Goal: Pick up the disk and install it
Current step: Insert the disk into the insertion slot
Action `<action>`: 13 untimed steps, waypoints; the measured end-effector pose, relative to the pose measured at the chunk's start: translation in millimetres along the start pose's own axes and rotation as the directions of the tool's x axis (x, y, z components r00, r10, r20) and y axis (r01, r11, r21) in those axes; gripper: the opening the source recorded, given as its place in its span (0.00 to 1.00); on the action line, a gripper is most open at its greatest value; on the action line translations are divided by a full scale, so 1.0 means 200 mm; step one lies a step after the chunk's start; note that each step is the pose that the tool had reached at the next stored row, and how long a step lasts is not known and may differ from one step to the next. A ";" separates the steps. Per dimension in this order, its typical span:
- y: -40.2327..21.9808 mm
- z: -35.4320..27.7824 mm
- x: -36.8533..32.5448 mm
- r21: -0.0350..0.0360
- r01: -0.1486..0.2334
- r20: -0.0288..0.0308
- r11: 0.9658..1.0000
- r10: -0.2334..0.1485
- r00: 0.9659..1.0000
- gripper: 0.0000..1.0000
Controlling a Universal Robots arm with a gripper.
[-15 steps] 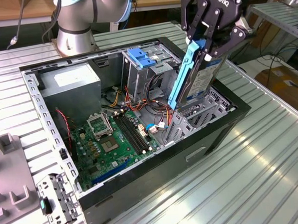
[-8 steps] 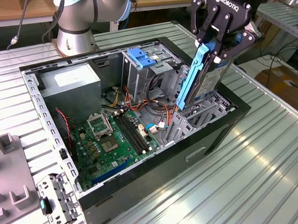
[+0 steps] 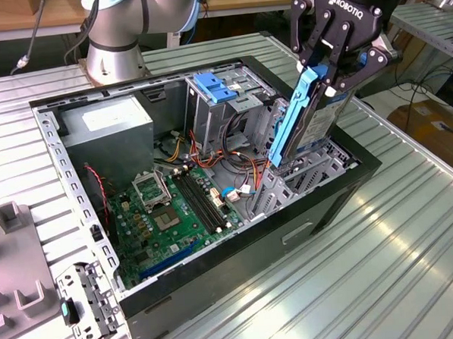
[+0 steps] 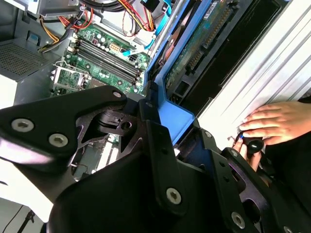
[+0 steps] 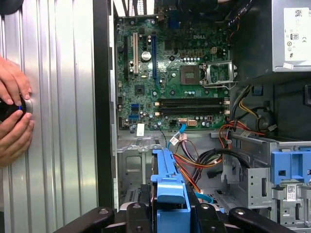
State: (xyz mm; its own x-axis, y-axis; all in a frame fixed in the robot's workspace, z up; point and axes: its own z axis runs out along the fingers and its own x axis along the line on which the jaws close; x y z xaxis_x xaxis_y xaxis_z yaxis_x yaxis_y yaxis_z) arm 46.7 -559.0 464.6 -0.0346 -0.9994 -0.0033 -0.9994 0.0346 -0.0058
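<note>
Your black gripper (image 3: 334, 69) clamps the blue-railed silver-grey metal disk (image 3: 319, 120), long axis steeply tilted, lower end inside the open black computer case (image 3: 217, 275).

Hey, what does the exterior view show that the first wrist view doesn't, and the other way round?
Exterior view: the arm's base, the case's black outer wall, and the disk tilted above the drive bay. First wrist view: a person's hands on the table beside the case. Both: the gripper shut on the disk's blue rail, the green motherboard, the grey power supply and the blue-latched cage.
</note>
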 end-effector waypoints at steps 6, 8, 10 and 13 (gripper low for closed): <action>0.000 0.001 0.000 0.000 0.000 0.000 1.000 0.000 1.000 0.37; 0.000 0.003 0.009 0.000 0.000 0.000 1.000 0.000 1.000 0.37; -0.001 0.005 0.024 0.000 0.000 0.000 1.000 0.000 1.000 0.37; -0.008 0.014 0.026 0.000 0.000 0.000 1.000 0.000 1.000 0.37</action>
State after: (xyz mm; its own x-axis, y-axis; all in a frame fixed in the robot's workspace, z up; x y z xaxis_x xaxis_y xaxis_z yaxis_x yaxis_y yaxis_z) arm 48.1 -564.3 461.7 -0.0345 -0.9994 -0.0030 -0.9994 0.0345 -0.0058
